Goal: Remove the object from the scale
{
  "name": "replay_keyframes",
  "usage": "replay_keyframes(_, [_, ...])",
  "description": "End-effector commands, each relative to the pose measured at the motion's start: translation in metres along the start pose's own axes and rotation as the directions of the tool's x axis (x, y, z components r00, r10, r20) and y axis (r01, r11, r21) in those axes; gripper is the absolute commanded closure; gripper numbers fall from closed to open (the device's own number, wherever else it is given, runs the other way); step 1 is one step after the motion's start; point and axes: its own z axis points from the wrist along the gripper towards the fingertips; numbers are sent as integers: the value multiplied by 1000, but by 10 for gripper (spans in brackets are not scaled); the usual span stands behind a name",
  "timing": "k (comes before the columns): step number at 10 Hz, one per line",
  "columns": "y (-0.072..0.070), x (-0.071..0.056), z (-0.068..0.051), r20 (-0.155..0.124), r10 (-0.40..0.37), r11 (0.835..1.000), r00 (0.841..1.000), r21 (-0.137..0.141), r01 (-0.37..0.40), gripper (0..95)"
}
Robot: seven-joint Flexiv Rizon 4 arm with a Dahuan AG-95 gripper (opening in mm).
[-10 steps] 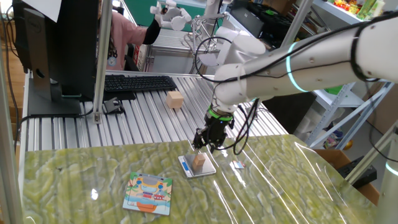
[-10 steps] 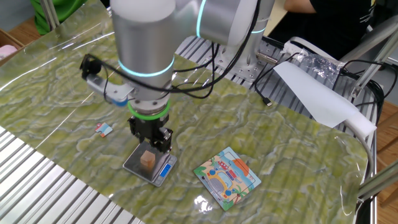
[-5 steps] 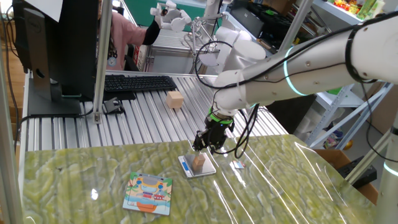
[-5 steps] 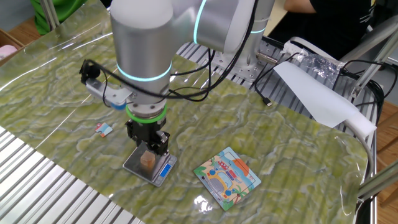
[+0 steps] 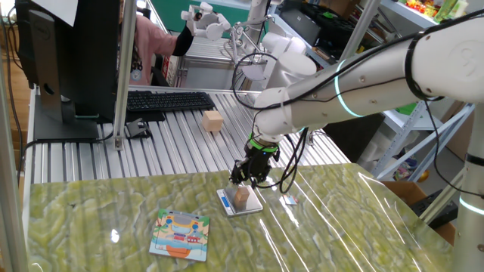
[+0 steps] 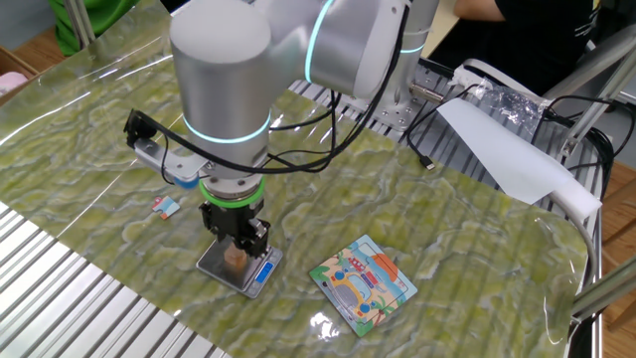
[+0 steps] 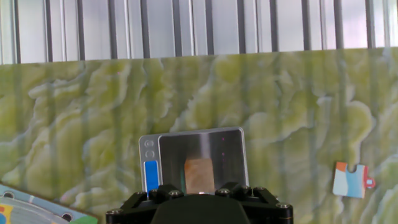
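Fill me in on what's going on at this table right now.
A robot arm is working to take a small wooden cube off a pocket scale that lies on the green marbled table. Its gripper hangs just above the cube, and the cube sits on the silvery platform, not lifted. The fingers are open. A picture card lies nearby on the table, and a larger wooden block sits further back on the metal slats.

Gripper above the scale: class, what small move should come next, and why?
Probably straight down a little more. The gripper hangs just over the cube, which sits untouched on the scale; its fingers need to straddle the cube before closing.
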Motion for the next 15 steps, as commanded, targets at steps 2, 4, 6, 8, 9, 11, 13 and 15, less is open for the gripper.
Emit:
replay_keyframes(2, [1, -4, 6, 1, 2, 1000, 1000, 1, -2, 380])
replay_keyframes(4, [0, -5, 9, 3, 2, 1000, 1000, 1, -2, 380])
replay_keyframes(6, [-3, -7, 15, 4, -4, 1000, 1000, -1, 4, 570])
replay_keyframes(8, [-5, -7, 17, 4, -7, 1000, 1000, -1, 7, 760])
replay_keyframes(9, [-5, -7, 17, 4, -7, 1000, 1000, -1, 7, 760])
replay_keyframes(11, [-5, -7, 16, 3, -7, 1000, 1000, -1, 7, 950])
replay_keyframes(13, [-5, -7, 16, 3, -6, 1000, 1000, -1, 6, 950])
replay_keyframes(15, [-5, -7, 16, 2, -7, 1000, 1000, 1, 7, 950])
